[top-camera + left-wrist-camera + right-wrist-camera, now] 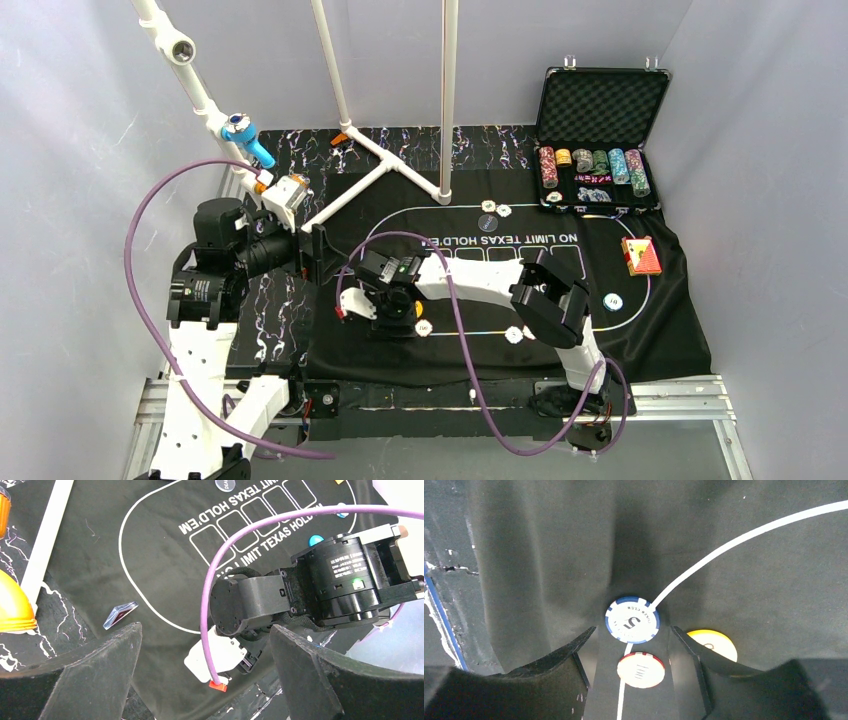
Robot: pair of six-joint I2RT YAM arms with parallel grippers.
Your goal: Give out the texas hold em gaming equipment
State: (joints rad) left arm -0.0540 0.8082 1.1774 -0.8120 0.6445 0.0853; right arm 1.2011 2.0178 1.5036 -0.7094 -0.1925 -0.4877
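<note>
In the right wrist view a red-edged poker chip (pixel 641 669) lies flat on the mat between the fingers of my right gripper (pixel 633 628), with a gap on each side. The jaws are open. A blue-edged chip (pixel 632 620) marked 5 sits at the fingertips, and a yellow button disc (pixel 716 643) lies just outside the right finger. From above, the right gripper (pixel 400 322) is low over the mat's near left part. My left gripper (pixel 317 248) hovers beside it, wide open and empty (pixel 204 630). The red-backed card deck (pixel 641 256) lies at the mat's right.
The open black case (pixel 600 100) holding stacked chips stands at the back right. Loose chips (pixel 514 334) and a blue one (pixel 613 301) lie on the black mat (pixel 660 330), with more near the lettering (pixel 497 208). White pipes (pixel 385 160) cross the back.
</note>
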